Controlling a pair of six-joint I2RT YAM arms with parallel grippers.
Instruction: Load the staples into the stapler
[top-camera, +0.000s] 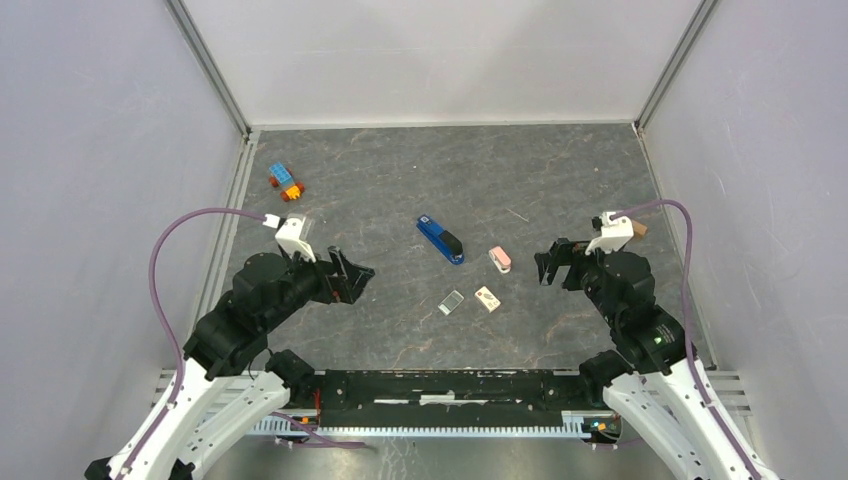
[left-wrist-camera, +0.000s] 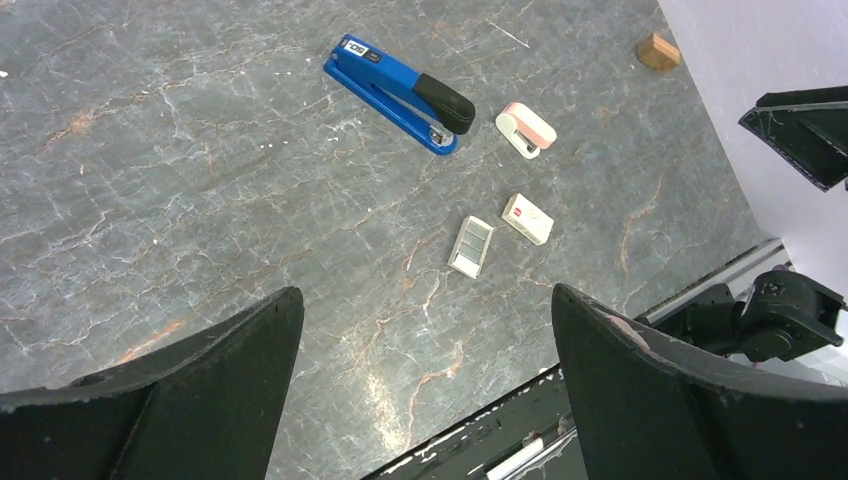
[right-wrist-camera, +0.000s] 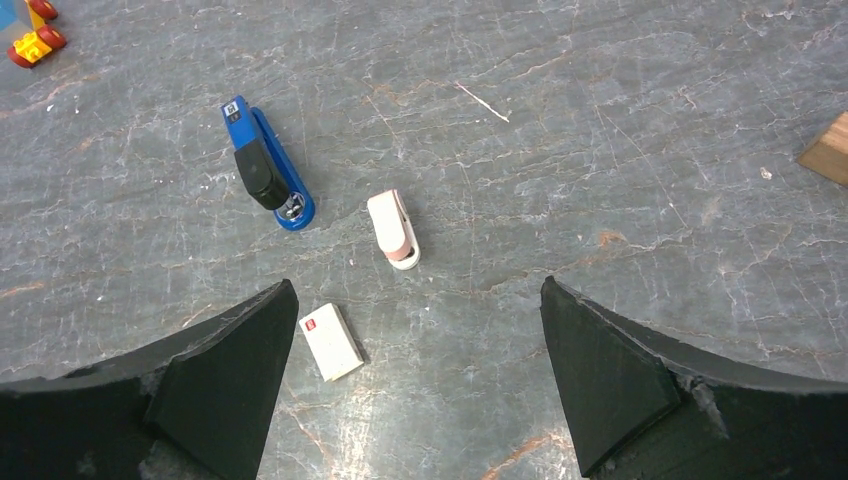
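Nearest cam: black base rail (top-camera: 450, 388) is running along the near bench (top-camera: 400, 165) edge, both arms rising from its ends. L end effector (top-camera: 355, 275) is hovering above the bench left of centre, fingers spread wide and gripping nothing; its wrist view is showing both black fingers (left-wrist-camera: 200, 390) apart w/ bare bench between them. R end effector (top-camera: 548, 262) is hovering right of centre, likewise wide open and empty. Stapler (top-camera: 440, 240) is lying flat mid-bench, diagonal, closed, black end pointing near-right. Staples (top-camera: 452, 302) are lying flat as a small greyish strip, nearer the arms than the stapler and apart from it. White box w/ red mark (top-camera: 488, 298) is sitting just right of the staples, not touching. Pink-and-white piece (top-camera: 500, 260) is lying near the stapler's black end, to its right, w/ a gap. Toy bricks (top-camera: 286, 182) are sitting far-left, well apart. Small wooden block (left-wrist-camera: 657, 50) is resting toward the right wall.
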